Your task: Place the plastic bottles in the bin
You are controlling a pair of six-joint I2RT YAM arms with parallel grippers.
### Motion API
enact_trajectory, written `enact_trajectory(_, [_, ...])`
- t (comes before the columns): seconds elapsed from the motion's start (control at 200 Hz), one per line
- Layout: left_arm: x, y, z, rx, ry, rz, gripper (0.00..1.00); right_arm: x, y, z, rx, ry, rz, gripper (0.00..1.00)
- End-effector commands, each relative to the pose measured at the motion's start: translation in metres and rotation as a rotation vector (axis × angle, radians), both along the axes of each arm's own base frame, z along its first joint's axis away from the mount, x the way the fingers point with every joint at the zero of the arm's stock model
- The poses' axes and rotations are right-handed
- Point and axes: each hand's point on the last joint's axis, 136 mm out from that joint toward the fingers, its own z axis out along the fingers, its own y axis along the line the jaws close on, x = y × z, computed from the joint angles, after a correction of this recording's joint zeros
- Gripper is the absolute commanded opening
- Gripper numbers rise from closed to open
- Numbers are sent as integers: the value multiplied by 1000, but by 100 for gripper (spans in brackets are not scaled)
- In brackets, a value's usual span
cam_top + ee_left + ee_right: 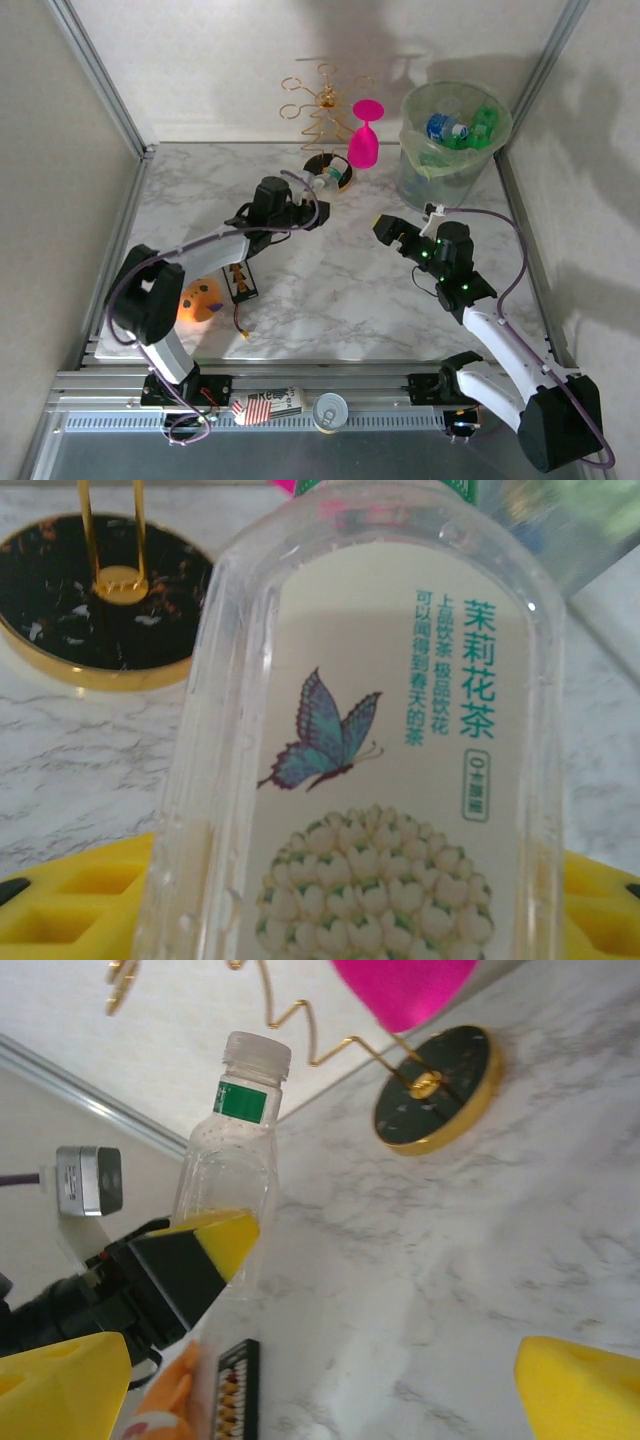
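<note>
Nearer than the gold stand's black disc base (450,1080), the right jaws gape empty on a bent arm, the left jaws clamp a clear, white-capped plastic bottle (370,760) tilted well over just beside that base, and the round bag-lined bin (440,180) stands right of it.

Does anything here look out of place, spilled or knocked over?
Nothing looks spilled. Two things do sit oddly: a metal can and a red-striped packet rest on the near metal ledge, off the marble table, rather than with the other items.
</note>
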Motion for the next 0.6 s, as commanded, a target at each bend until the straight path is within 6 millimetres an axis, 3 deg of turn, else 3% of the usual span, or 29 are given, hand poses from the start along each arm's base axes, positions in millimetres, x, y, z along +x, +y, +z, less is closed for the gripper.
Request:
enact_trajectory(0.0, [-19,-7,37,-158,-78,-27,41,-5,22,21,90,-61,83,99])
enact_trajectory(0.24, [-57,-11,56,-209,-141,-42,42,-9,64,42,163,-118,190,99])
enact_trajectory(0.471, [-86,-25,52,-181,-160,-70,43,-7,108,36,165,-95,291,99])
enact_trajectory(0.591, [-93,-28,47,-158,-155,-80,43,-7,117,33,167,-89,306,99])
